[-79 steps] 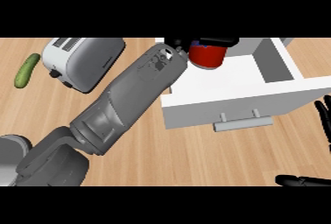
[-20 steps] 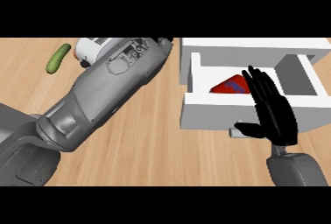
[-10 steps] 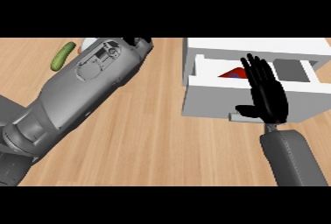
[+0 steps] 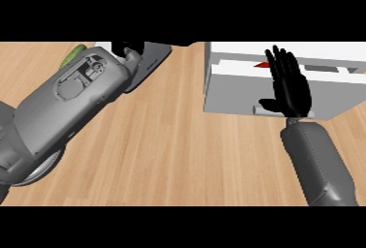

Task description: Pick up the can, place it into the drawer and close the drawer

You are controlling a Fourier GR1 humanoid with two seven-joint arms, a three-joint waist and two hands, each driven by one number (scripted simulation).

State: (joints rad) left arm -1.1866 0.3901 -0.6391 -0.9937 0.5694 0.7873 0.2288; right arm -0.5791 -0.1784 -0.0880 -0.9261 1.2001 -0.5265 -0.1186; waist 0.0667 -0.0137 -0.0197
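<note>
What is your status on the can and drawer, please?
Right hand open, flat on drawer front. Can inside, only a red sliver visible. Left hand by toaster.

A kitchen — wooden counter (image 4: pixel 178 155), white drawer (image 4: pixel 236 92)

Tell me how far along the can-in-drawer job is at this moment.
Done: the red can lies inside the drawer. In hand: the open right hand rests flat against the drawer front, over its handle. Left: the drawer shows only a narrow opening, not yet shut. The left hand is by the toaster.
</note>
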